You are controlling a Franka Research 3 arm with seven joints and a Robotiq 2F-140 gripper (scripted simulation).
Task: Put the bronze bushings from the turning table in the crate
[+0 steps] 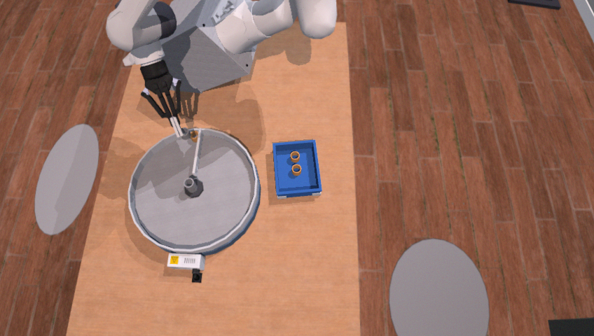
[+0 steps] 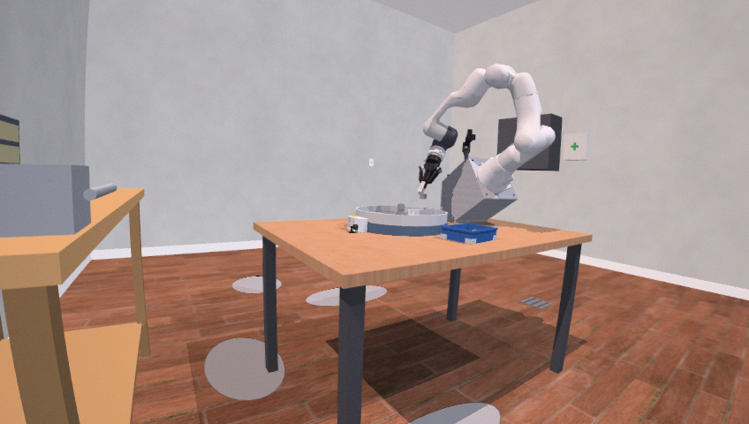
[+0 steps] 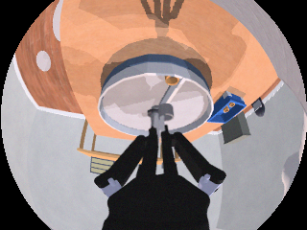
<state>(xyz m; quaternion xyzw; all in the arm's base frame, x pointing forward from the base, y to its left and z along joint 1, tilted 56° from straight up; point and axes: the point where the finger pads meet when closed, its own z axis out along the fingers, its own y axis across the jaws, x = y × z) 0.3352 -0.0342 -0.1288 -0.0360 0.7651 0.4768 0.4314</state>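
My gripper [image 1: 179, 134] [image 2: 421, 193] [image 3: 159, 121] is shut on a grey steel bushing [image 1: 183, 131] [image 2: 423, 196] [image 3: 167, 111], which sits at one side of the fingertips, seemingly pinched by its wall. It hangs above the far edge of the turning table [image 1: 225, 212] [image 2: 407, 230] [image 3: 126, 103]. A bronze bushing [image 1: 192, 135] [image 3: 172, 80] is on the turning table near the rim, beside the thin bar; the fingers are clear of it. Two bronze bushings, one [image 1: 295, 156] and another [image 1: 296, 169], stand in the blue crate [image 1: 287, 182] [image 2: 467, 234] [image 3: 216, 116].
A thin bar [image 1: 197, 156] [image 3: 178, 88] runs from the rim to the central post [image 1: 195, 181] [image 2: 401, 208] of the turning table. The raised rim surrounds the disc. A white box [image 1: 189, 260] [image 2: 358, 223] with a black knob sits at the front. The crate stands to the right.
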